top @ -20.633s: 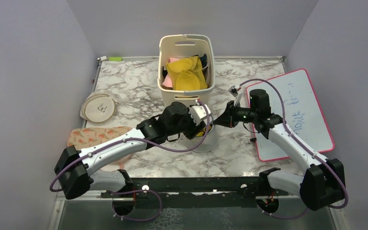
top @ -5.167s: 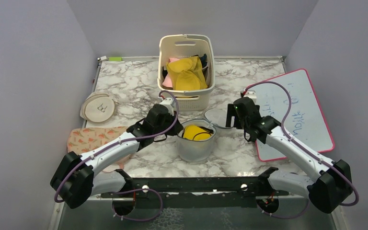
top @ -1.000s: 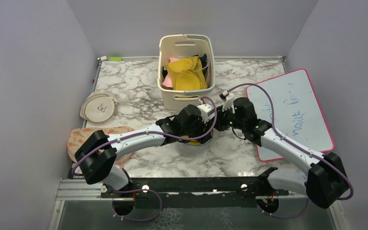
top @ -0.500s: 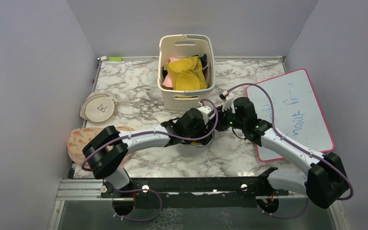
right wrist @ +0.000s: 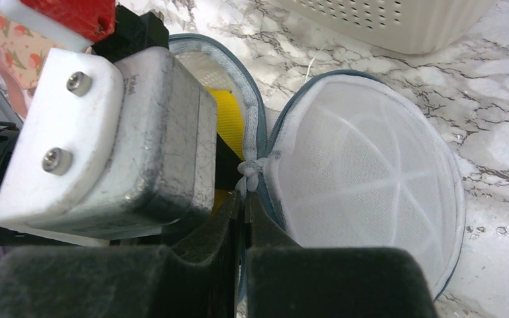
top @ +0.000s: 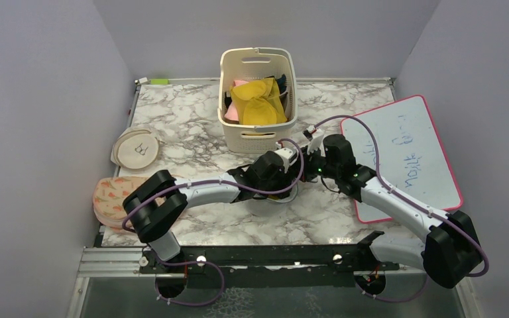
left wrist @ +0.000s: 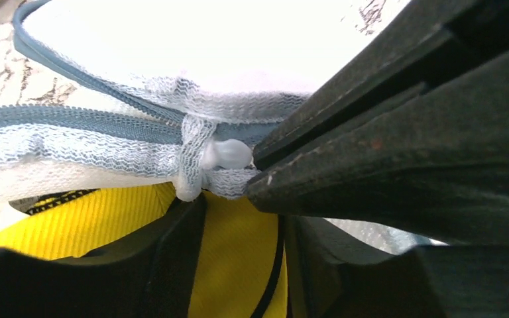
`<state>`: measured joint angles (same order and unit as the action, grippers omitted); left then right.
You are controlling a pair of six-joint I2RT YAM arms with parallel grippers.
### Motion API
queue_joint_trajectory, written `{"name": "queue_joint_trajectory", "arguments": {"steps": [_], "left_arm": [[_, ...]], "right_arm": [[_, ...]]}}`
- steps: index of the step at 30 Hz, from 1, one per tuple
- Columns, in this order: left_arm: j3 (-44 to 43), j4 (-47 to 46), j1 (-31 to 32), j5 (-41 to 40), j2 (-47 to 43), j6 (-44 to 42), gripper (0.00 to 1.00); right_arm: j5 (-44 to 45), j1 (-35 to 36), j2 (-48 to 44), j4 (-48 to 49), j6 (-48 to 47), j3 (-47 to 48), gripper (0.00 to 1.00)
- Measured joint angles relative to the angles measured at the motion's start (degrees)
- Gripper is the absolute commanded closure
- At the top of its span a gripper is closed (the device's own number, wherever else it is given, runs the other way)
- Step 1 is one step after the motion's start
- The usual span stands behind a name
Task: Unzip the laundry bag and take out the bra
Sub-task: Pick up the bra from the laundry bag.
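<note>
The laundry bag (right wrist: 364, 165), white mesh with blue-grey zip trim (left wrist: 73, 119), lies unzipped, its lid flipped open to the right. In the top view my left wrist covers most of the laundry bag (top: 291, 194). My right gripper (right wrist: 245, 195) is shut on the small white tab (left wrist: 225, 156) at the rim. My left gripper (left wrist: 238, 228) reaches down inside the bag. Its fingers (left wrist: 172, 245) stand apart on either side of ribbed yellow fabric (left wrist: 238, 258) with a thin black strap, the bra in the bag. Seen from above, the left gripper (top: 281, 188) and right gripper (top: 305, 171) almost touch.
A cream slotted basket (top: 257, 126) holding yellow and pink cloth stands just behind the bag. A pink-framed whiteboard (top: 404, 152) lies to the right. A beige round pouch (top: 137, 148) and a peach-print pad (top: 114, 195) lie to the left. Grey walls close in three sides.
My left wrist has sunk lower into the open bag, and the bag's wall has flattened under it. The right gripper has kept its hold in the same place.
</note>
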<state>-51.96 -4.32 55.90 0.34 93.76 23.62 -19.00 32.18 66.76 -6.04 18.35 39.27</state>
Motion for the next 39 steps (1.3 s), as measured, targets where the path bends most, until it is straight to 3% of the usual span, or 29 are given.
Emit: {"name": "queue_joint_trajectory", "arguments": {"steps": [8, 39], "left_arm": [[0.0, -0.2, 0.0, -1.2, 0.5, -0.3, 0.99], [3.3, 0.5, 0.0, -1.7, -21.9, -4.3, 1.0]], "right_arm": [[0.0, 0.0, 0.1, -0.1, 0.0, 0.0, 0.99], [1.6, 0.0, -0.8, -1.2, 0.9, -1.2, 0.99]]}}
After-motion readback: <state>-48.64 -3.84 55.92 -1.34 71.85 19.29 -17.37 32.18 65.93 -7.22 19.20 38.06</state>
